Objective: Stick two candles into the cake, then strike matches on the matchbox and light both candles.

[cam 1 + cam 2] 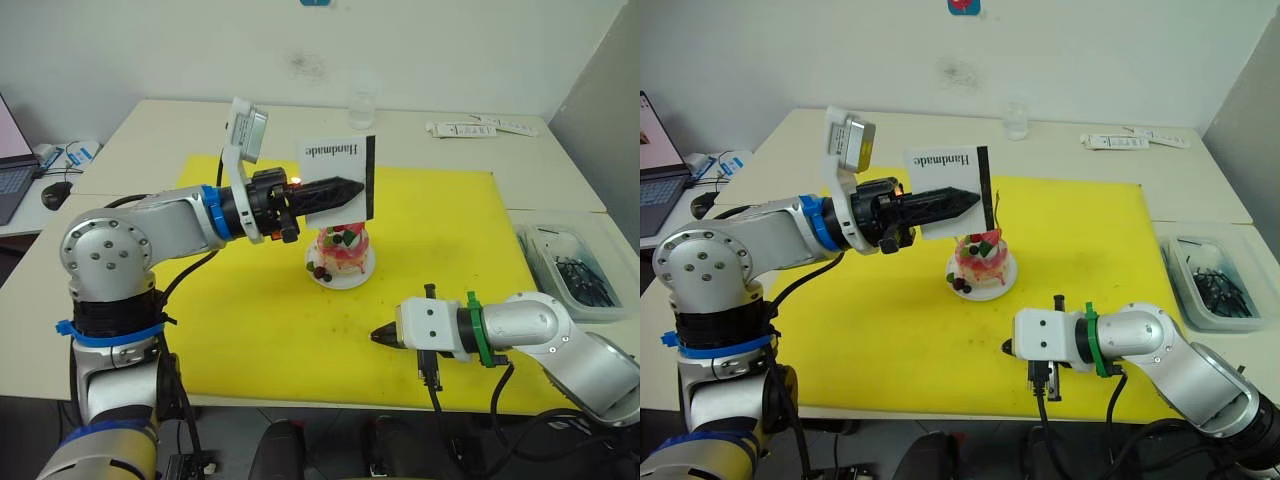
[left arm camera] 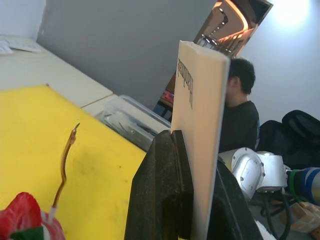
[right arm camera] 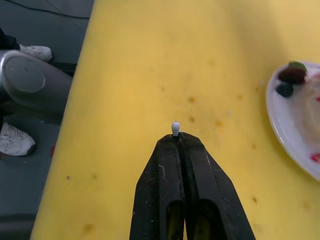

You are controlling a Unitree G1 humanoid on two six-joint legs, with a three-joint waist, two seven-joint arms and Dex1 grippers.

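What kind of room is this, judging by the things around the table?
Probably an office or a lab used as a workspace. Plain pale tables are pushed together, a laptop with a mouse sits at the far left, and a person sits in the background near bags.

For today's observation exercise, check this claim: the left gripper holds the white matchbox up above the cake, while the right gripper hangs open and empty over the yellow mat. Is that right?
Not quite. The right gripper is not open and empty: the right wrist view shows its fingers shut on a match, whose pale tip pokes out. The rest stands: the left gripper holds the white matchbox above the cake, and the right one hangs over the yellow mat.
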